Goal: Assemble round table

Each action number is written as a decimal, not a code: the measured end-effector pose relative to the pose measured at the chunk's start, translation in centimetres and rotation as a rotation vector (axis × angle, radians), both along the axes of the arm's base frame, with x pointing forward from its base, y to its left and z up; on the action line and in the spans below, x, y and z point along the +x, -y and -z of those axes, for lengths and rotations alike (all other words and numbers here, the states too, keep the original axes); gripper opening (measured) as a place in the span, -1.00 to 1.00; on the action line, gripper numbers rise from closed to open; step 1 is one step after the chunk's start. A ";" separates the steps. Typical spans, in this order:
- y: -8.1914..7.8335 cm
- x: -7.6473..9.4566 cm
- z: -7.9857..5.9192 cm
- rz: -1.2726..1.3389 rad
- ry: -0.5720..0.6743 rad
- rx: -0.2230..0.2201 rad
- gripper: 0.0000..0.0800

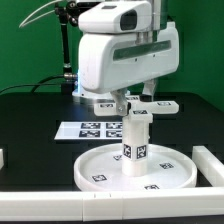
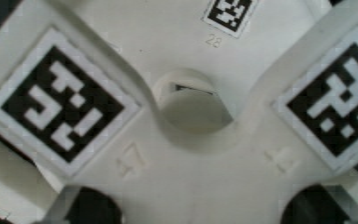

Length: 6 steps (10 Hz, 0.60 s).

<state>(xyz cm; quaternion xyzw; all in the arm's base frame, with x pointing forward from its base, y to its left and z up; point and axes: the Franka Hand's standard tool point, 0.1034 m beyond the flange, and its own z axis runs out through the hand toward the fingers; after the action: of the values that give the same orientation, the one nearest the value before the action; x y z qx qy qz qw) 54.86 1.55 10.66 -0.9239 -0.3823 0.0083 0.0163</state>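
Round disc (image 1: 95, 172) lies flat on tabletop (image 1: 40, 135). Leg (image 1: 135, 142) stands upright at disc centre. Cross-shaped piece (image 1: 160, 104) sits atop leg, directly under hand (image 1: 133, 97). Hand grips it. Likely only securing cross remains.

The round disc (image 1: 95, 170) lies by the table's near edge. The cylinder leg (image 1: 135, 140) stands upright at its centre, the cross-shaped piece (image 1: 152, 104) over its top. The marker board (image 1: 90, 128) lies behind the disc.

The marker board (image 1: 86, 129) lies on the black table (image 1: 35, 120), apart from a white rail block (image 1: 210, 166).
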 end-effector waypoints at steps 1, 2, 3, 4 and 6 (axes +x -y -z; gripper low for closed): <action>0.0 0.2 0.0 -0.004 0.011 0.000 0.11; 0.0 0.3 0.0 -0.006 0.018 0.001 0.11; 0.0 0.3 0.0 -0.006 0.022 0.001 0.11; 0.0 0.3 0.0 -0.006 0.022 0.001 0.11; 0.0 0.3 0.0 -0.006 0.022 0.001 0.11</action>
<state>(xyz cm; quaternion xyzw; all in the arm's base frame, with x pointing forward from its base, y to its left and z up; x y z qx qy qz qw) 55.19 1.56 10.67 -0.9227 -0.3853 -0.0020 0.0123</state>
